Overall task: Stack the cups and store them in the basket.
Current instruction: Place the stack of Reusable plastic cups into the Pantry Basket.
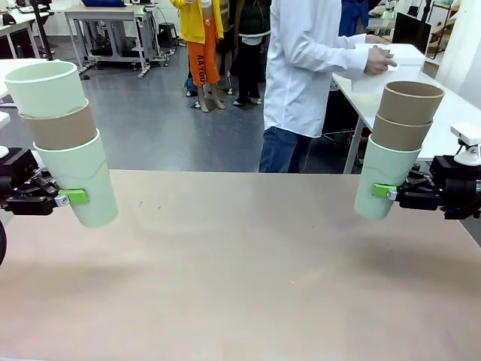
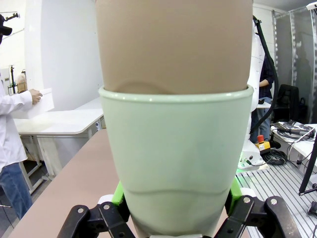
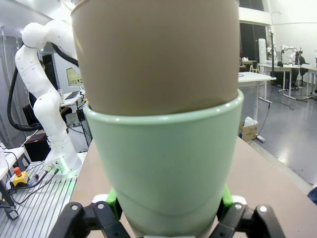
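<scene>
Above the tan tabletop (image 1: 240, 278), the left gripper (image 1: 77, 197) was closed around the pale mint bottom cup of a tilted stack of three matte tapered tumblers (image 1: 64, 128), mint, tan-brown, mint, while the right gripper (image 1: 385, 192) clasped a like stack (image 1: 402, 131), mint beneath two tan-brown.

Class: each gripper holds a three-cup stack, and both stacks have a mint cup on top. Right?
No. The front view shows the stack in the right gripper topped by a tan cup; only the left gripper has a mint cup on top.
</scene>
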You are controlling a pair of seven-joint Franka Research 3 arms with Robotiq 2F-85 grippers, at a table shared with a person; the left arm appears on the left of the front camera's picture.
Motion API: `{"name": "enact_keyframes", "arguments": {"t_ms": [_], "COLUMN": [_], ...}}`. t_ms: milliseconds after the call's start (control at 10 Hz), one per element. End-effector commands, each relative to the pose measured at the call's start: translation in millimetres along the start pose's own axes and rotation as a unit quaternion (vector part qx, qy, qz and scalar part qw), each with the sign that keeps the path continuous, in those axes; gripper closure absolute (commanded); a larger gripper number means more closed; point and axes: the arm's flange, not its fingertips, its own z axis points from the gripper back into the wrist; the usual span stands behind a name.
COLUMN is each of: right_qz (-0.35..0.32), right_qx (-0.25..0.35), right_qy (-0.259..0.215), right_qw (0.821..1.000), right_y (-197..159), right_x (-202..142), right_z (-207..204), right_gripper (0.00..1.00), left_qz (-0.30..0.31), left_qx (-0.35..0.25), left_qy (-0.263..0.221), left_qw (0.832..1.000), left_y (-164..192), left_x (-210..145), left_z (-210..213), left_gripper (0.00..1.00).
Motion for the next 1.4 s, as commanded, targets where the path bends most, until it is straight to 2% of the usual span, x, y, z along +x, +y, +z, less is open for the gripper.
{"name": "enact_keyframes", "arguments": {"t_ms": [0, 1300], "right_qz": [0.000, 0.000], "right_qx": [0.000, 0.000], "right_qy": [-0.001, -0.001], "right_qw": [1.000, 1.000], "right_y": [0.6, 0.6], "right_x": [3.9, 3.9], "right_z": [-0.5, -0.5], "right_gripper": [0.14, 0.14], "left_qz": [-0.001, -0.001], "left_qx": [-0.003, -0.003], "left_qy": [-0.003, -0.003], "left_qw": [1.000, 1.000], "left_y": [-0.6, -0.6], "left_x": [2.4, 2.4], "left_z": [-0.7, -0.7], "left_gripper": [0.14, 0.14]}}
